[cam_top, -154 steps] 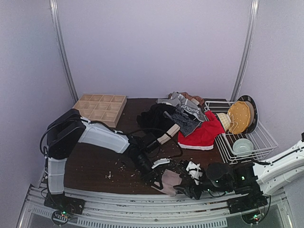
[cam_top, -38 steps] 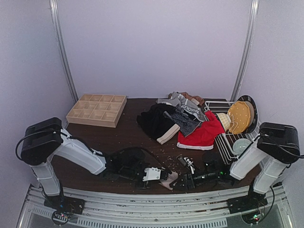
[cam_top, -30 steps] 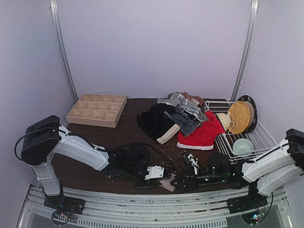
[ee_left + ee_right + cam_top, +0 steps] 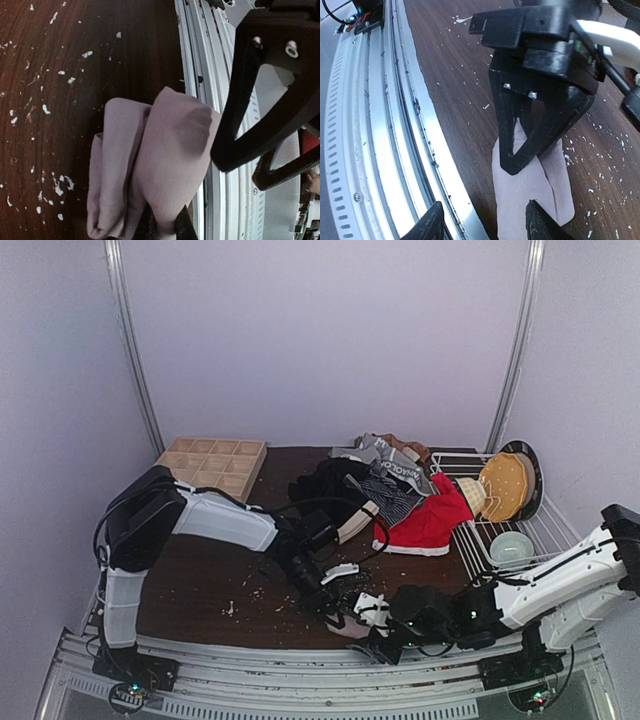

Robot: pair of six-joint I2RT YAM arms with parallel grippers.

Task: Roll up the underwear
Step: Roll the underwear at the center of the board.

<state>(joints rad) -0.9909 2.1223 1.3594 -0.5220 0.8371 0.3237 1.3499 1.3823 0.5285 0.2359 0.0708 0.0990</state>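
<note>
**Left gripper pinches the pink-beige briefs at the table's near edge**

Your left gripper (image 4: 162,227) has its fingers together, clamped on one end of the pale pink-beige briefs (image 4: 150,160). The cloth is bunched into two long soft folds. It sits at the near edge of the dark wooden table (image 4: 200,570), partly over the metal rail (image 4: 385,125) that runs along that edge. You cannot tell from these views whether the cloth rests on the wood or hangs just above it.

Your right gripper (image 4: 485,225) is low beside the same briefs, facing the left gripper. Its fingers stand apart and clamp nothing: in the right wrist view one fingertip is over the rail and the other over the cloth. In the left wrist view a black right finger passes just beside the far end of the briefs.

White crumbs (image 4: 55,187) are scattered over the wood around the cloth.

The rest of the underwear lies in a heap at the back of the table, well apart from both grippers. It includes the red briefs (image 4: 425,525) with a pale waistband, a black pair (image 4: 325,490), a dark striped pair (image 4: 392,498) and a grey pair (image 4: 385,453) with a lettered waistband.

The wooden grid tray (image 4: 215,465) sits at the back left. A wire rack (image 4: 565,530) at the right holds an upright plate (image 4: 505,485) and a pale bowl (image 4: 512,548).
</note>
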